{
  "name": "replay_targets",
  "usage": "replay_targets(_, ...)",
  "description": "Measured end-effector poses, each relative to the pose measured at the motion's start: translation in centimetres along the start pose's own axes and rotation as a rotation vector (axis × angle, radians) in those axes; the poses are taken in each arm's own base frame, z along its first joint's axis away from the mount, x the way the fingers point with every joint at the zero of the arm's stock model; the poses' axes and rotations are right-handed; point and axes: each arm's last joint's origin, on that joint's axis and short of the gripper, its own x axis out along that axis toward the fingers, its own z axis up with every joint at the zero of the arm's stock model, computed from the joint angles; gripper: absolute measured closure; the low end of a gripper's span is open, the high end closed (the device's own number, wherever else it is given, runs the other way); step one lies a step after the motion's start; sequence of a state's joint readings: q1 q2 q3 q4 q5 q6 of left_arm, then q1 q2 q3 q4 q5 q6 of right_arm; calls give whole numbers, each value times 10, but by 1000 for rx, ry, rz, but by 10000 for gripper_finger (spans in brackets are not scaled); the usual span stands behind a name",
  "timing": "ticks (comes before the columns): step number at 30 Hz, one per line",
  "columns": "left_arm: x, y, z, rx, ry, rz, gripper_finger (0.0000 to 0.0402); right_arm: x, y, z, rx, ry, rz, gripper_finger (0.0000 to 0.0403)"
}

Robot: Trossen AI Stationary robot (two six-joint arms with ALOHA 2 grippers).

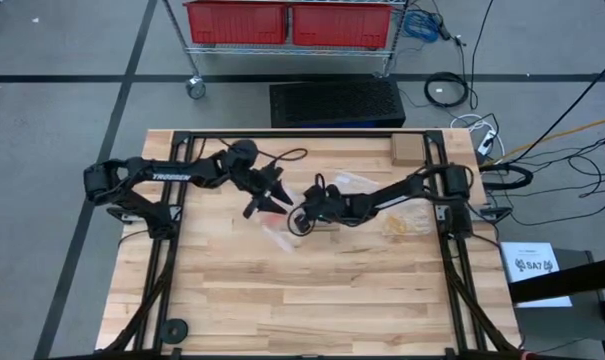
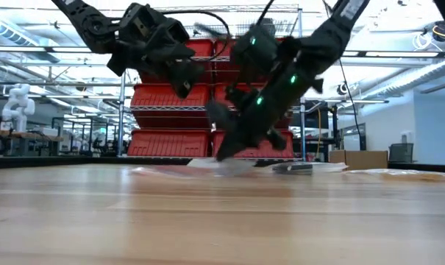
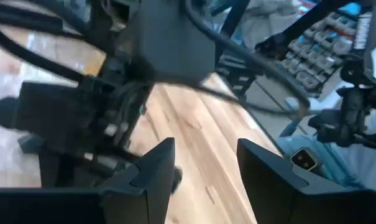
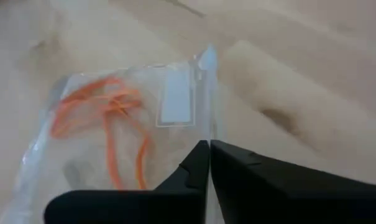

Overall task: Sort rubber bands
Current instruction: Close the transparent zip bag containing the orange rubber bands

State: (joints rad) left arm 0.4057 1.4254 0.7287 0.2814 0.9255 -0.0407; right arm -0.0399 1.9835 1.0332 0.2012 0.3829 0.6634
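A clear zip bag [image 4: 132, 118] holds several orange rubber bands [image 4: 107, 118]; in the high view this bag [image 1: 280, 232] sits at mid-table. My right gripper [image 4: 209, 152] is shut on the bag's edge, low over the wood [image 2: 226, 151]. My left gripper [image 3: 203, 174] is open and empty. It [image 1: 262, 198] hangs raised above the table [image 2: 182, 73], just left of the right gripper. Black and pale bands do not show near the grippers. My right gripper pinches the clear bag's edge [image 4: 207, 134] between its two shut fingers, next to the white label patch near the zip end. The fingers slant down from the table's right side. The rest of the bag spreads away from the fingertips over the wood; whether it is lifted I cannot tell.
Another clear bag with pale contents [image 1: 407, 222] lies under the right arm, and more clear plastic [image 1: 354, 180] lies toward the far side. A small cardboard box [image 1: 407, 150] sits at the far right corner. Bare wood [image 1: 312, 300] fills the near half.
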Motion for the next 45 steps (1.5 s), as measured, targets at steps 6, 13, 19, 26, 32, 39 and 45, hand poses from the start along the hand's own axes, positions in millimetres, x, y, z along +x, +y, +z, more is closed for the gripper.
replay_targets(6,-12,7,-3,18,-96,12,221,-48,5,29,-197,5,6,400)
replay_targets(13,-22,11,-12,-44,-163,45,221,-112,8,57,-377,-29,76,402)
replay_targets(19,-12,4,-12,-74,-156,49,221,-145,9,70,-459,-105,127,402)
replay_targets(26,-7,0,-6,-13,-217,101,221,-160,9,71,-494,-103,139,403)
replay_targets(32,-9,2,-3,32,-241,136,221,-173,12,68,-506,-104,163,403)
replay_targets(39,-9,4,-6,54,-224,198,221,-187,14,68,-508,-121,194,403)
replay_targets(45,-9,5,-5,54,-238,223,221,-191,14,69,-503,-126,200,403)
